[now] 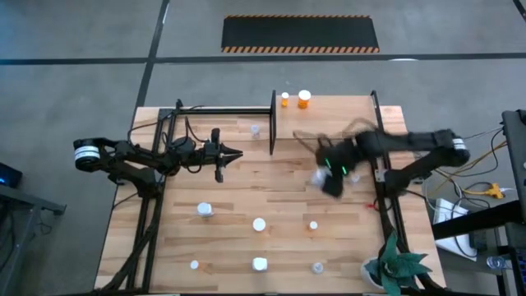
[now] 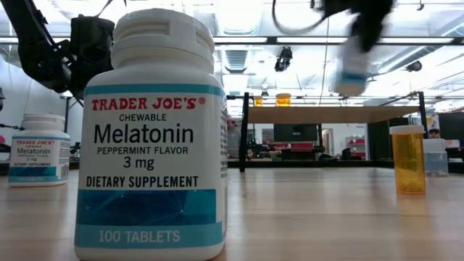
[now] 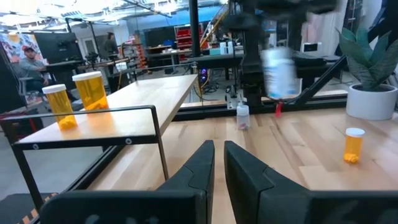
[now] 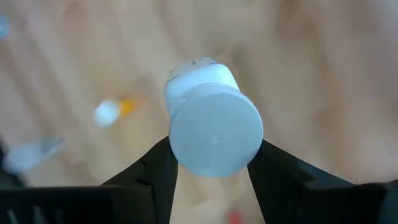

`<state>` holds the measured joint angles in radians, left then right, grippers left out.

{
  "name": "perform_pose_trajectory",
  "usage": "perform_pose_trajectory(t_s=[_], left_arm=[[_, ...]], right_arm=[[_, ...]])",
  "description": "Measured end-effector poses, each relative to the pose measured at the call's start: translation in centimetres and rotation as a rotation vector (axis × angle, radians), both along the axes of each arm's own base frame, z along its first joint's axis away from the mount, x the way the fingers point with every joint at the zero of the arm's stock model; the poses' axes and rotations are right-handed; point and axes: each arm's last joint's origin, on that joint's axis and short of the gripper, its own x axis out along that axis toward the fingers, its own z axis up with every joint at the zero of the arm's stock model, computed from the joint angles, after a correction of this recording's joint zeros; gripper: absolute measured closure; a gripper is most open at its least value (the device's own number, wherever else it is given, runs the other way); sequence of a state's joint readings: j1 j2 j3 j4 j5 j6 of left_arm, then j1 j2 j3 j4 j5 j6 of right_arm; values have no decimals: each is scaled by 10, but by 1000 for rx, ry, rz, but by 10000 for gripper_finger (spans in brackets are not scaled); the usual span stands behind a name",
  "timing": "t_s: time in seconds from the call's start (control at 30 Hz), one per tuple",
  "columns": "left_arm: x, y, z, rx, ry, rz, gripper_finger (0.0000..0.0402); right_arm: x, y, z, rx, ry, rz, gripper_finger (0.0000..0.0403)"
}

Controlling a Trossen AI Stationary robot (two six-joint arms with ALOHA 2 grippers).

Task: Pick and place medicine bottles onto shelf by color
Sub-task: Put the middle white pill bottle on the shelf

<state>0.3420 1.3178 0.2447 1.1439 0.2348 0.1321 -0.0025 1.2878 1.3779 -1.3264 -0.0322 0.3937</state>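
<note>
Right pincer (image 4: 214, 168): clamped on a white bottle (image 4: 211, 127), one finger on each side of its body; in the high view it sits right of centre over the desk (image 1: 246, 201), and in the low view the bottle hangs blurred in the air at upper right, clear of the wood.

Left pincer (image 1: 234, 153): upper left of centre in the high view, holding nothing; its two fingers lie nearly together with a thin gap between them in the left wrist view.

Shelf (image 1: 329, 111): upper centre of the high view, light board between black posts. On it, two orange bottles (image 1: 304, 99) side by side near the far edge.

Loose on the desk: several white-capped bottles scattered across the lower half of the high view, among them a large white one (image 1: 204, 210) at lower left.

Low view, foreground left: a white Melatonin bottle (image 2: 152, 138) standing upright; an orange vial (image 2: 408, 159) upright at right.

Potted plant (image 1: 396, 267): lower right corner of the desk.
</note>
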Motion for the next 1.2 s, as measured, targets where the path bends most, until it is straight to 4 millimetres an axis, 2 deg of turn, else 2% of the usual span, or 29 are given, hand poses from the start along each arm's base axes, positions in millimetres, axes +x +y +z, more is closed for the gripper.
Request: perform_pose_trajectory(t_s=[0.13,0.27,0.4,0.53,0.63,0.8,1.0,1.2], left_arm=[[0,0,0,6,1,0,382],[0,0,0,5,1,0,382],[0,0,0,4,1,0,382],[-1,0,-1,2,6,-1,382],[-1,-1,-2,1,9,-1,382],[-1,0,-2,1,10,-1,382],[-1,-1,-2,1,10,-1,382],[-1,-1,-2,-2,10,-4,382]], right_arm=[[20,-74,13,-39,49,57,248],[30,-133,27,-53,98,115,257],[34,-171,41,-109,55,150,271],[26,-190,52,-116,5,98,279],[15,-183,63,-135,-24,95,280],[7,-152,69,-100,-46,60,277],[2,-97,47,-84,-133,123,296],[-18,-45,7,-50,-233,65,293]])
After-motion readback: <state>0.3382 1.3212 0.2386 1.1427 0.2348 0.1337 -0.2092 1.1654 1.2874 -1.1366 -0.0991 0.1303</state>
